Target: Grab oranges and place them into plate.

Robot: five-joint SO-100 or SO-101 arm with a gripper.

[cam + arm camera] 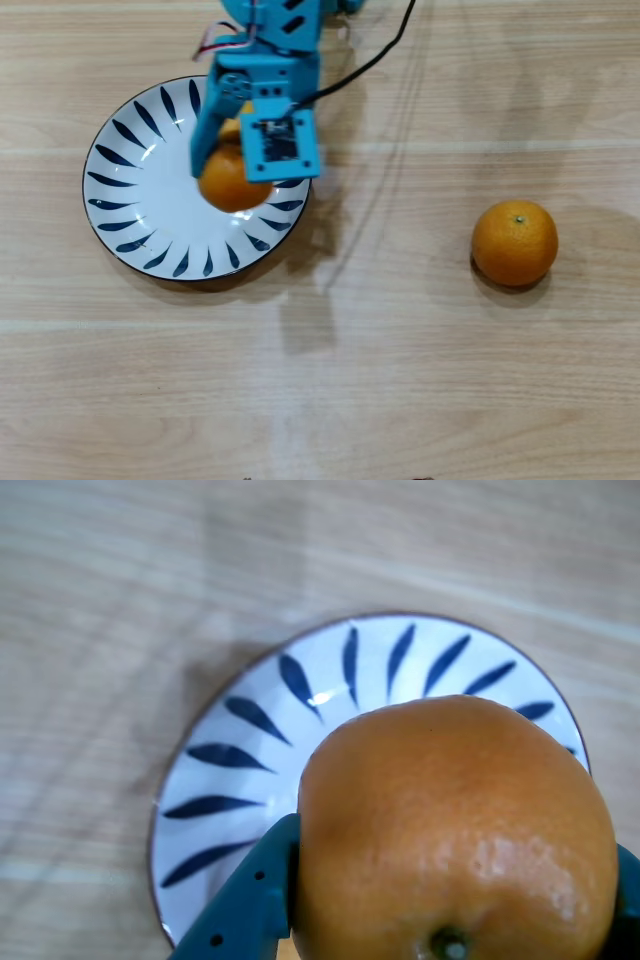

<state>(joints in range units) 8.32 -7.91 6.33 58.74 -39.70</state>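
Note:
My blue gripper (238,172) is shut on an orange (228,188) and holds it over the right part of the white plate with dark blue strokes (130,190). In the wrist view the held orange (450,820) fills the lower right between the teal fingers (250,905), with the plate (260,750) below it. A second orange (515,243) lies on the table far to the right of the plate. A small patch of another orange (230,129) shows under the gripper body; most of it is hidden.
The wooden table (400,380) surrounds the plate. A black cable (370,60) runs from the arm toward the top edge.

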